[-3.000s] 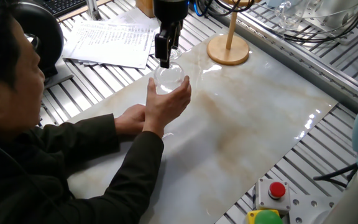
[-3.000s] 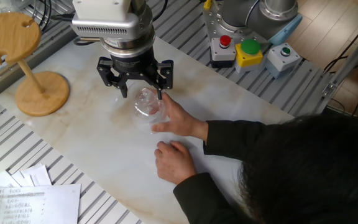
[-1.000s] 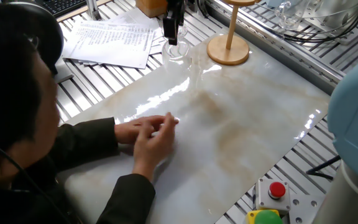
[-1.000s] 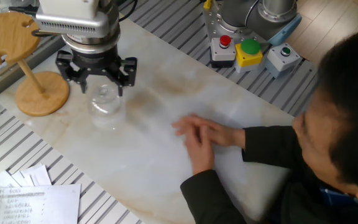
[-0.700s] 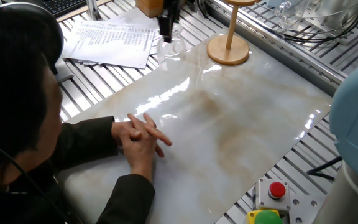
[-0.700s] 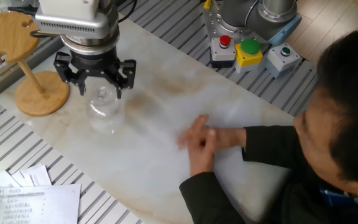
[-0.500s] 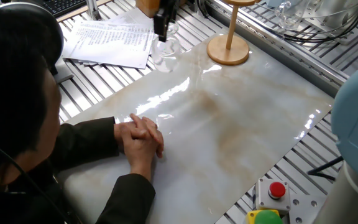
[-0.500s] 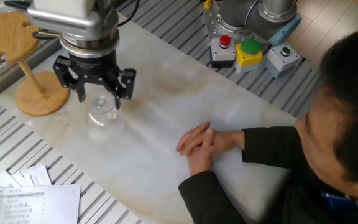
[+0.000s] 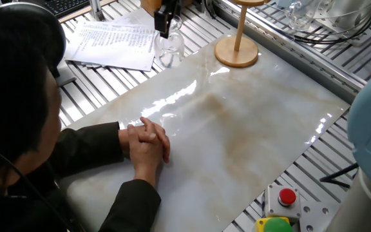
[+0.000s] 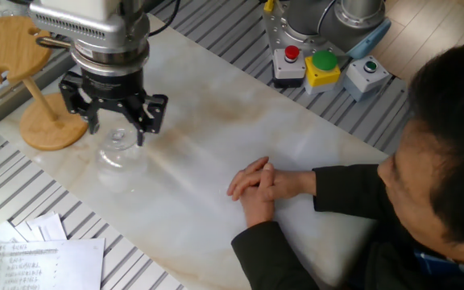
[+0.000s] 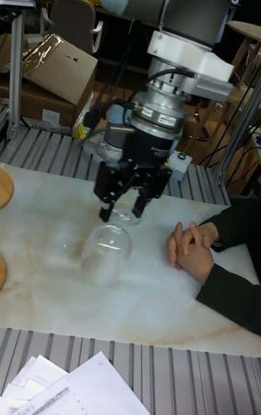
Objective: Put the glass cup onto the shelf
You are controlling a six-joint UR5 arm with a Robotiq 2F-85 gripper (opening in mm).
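Marble-patterned sheeting (image 9: pixel 250 129) covers the slatted metal table (image 10: pixel 176 266), and the arm works near its far edge in one fixed view. Its gripper (image 11: pixel 125 206) points downward, with its fingers (image 11: pixel 106 207) closed around the small round foot of the glass cup (image 11: pixel 109 243). That cup hangs tilted beneath the claw, bowl lowest, above the marble; whether the bowl touches the sheet cannot be told. In the other fixed view the glass cup (image 10: pixel 115 153) sits at about four o'clock from the shelf (image 10: pixel 31 80), near its round base but apart from it. The shelf's thin post rises to a notched top disc at the picture's ten o'clock corner. In one fixed view the cup (image 9: pixel 169 48) lies at nine o'clock from the shelf base (image 9: pixel 236 51).

A seated person's clasped hands (image 10: pixel 256 189) rest on the marble, well apart from the cup. Printed papers (image 9: pixel 114 42) lie at the cup's nine o'clock in one fixed view. A button box (image 10: pixel 312 60) stands at the sheet's edge.
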